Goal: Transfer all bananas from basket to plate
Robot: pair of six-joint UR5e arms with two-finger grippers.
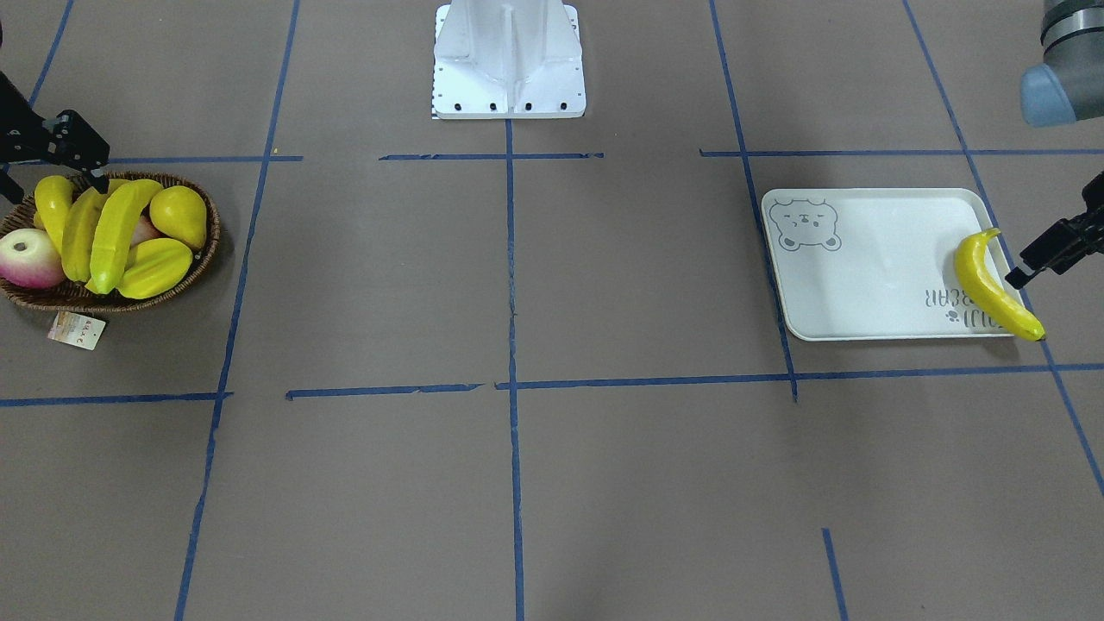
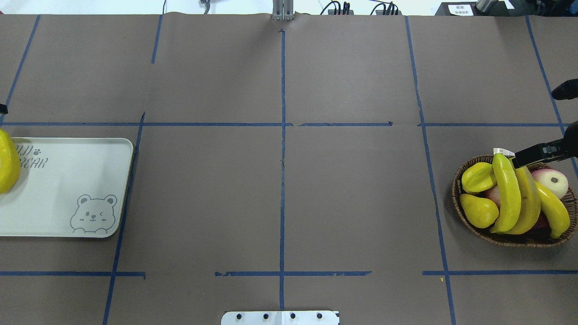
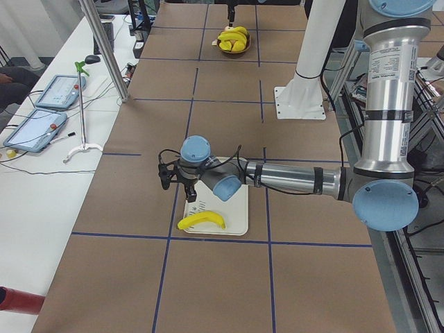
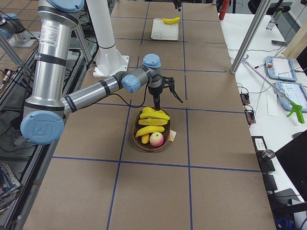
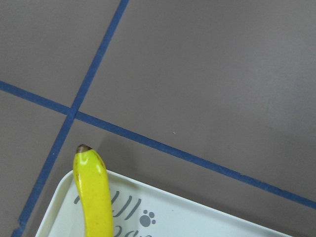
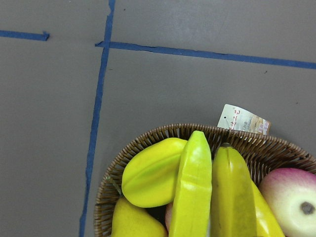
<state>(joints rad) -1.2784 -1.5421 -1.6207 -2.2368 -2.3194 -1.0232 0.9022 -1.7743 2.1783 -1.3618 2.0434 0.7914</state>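
Three bananas (image 1: 116,231) lie side by side in the wicker basket (image 1: 200,259) at the table's right end; they also show in the overhead view (image 2: 508,194). My right gripper (image 1: 59,177) hovers open over their far ends, at the basket's rim, and holds nothing. A fourth banana (image 1: 992,289) lies on the plate (image 1: 871,267), along its outer short edge, with one tip sticking out over the corner. My left gripper (image 1: 1054,243) is open and empty, just beside that banana outside the plate's edge.
The basket also holds a yellow pear (image 1: 179,216), a yellow starfruit (image 1: 155,267) and a pink-white apple (image 1: 30,259). A paper tag (image 1: 76,330) hangs off its rim. The white robot base (image 1: 509,60) stands mid-table at the robot's side.
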